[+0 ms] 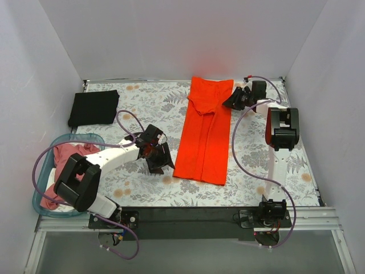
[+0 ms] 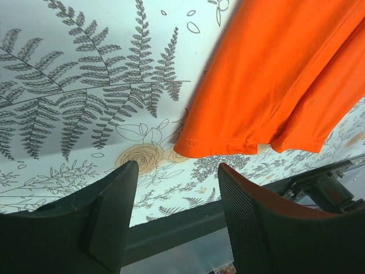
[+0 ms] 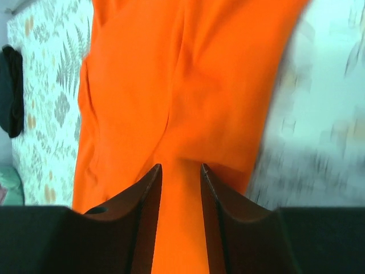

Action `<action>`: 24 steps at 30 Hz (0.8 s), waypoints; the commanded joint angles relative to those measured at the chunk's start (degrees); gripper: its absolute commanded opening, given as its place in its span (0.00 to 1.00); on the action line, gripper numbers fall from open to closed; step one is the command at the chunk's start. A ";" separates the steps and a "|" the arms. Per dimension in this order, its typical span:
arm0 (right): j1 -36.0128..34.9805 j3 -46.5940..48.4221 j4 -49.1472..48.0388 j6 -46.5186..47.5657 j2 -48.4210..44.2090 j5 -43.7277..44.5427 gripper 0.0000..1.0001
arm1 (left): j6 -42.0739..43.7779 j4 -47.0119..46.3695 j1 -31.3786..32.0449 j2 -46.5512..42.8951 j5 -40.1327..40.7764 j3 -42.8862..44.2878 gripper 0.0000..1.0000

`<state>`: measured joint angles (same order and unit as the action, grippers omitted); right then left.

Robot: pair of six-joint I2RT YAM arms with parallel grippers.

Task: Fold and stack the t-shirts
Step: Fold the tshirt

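Near left, a teal plastic basket [image 1: 39, 197] holds crumpled dusty-pink cloth [image 1: 71, 151]. The left gripper [image 2: 177, 169] hovers wide and empty beside the long, folded orange-red t-shirt [image 1: 204, 137] (mid-table). The right gripper [image 3: 180, 168] is narrow over the shirt's far end; I cannot tell if it grips. A folded black t-shirt [image 1: 94, 107] lies far left.

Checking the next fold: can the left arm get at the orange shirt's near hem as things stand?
Probably yes: the open left gripper hangs just beside the hem, and nothing lies between them.
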<state>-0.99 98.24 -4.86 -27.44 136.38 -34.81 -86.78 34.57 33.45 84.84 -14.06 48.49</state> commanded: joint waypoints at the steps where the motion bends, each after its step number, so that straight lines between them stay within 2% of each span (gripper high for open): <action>1: -0.32 -7.16 3.27 3.53 -13.83 0.70 0.41 | -0.49 -0.29 1.26 -0.99 1.40 1.78 0.57; 6: -1.99 -23.57 14.68 8.45 -32.73 11.23 0.44 | 0.21 1.99 2.05 -2.74 4.74 1.70 0.59; 7: -3.39 -26.05 19.23 8.80 -35.28 14.38 0.44 | 0.30 2.60 2.23 -3.10 5.36 1.87 0.59; 12: -11.03 -43.35 28.93 10.12 -53.12 26.44 0.45 | -0.22 4.98 3.28 -6.17 8.08 1.43 0.59; 14: -14.99 -46.89 35.32 10.39 -59.17 31.28 0.46 | -0.67 5.59 4.07 -7.49 8.70 1.17 0.59; 18: -17.81 -57.52 38.08 5.92 -71.05 29.72 0.47 | -1.98 6.13 6.00 -8.20 10.90 1.26 0.59; 20: -18.69 -62.62 38.35 2.75 -76.93 27.17 0.52 | -2.77 6.13 6.62 -7.67 11.78 1.52 0.59; 24: -20.27 -68.17 36.60 -1.12 -80.57 22.60 0.52 | -3.04 6.13 8.64 -5.30 13.18 3.10 0.60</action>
<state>-20.03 31.90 32.71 -24.16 57.25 -9.45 -88.90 40.25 40.88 78.63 -3.79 48.77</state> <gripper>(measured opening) 0.521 0.596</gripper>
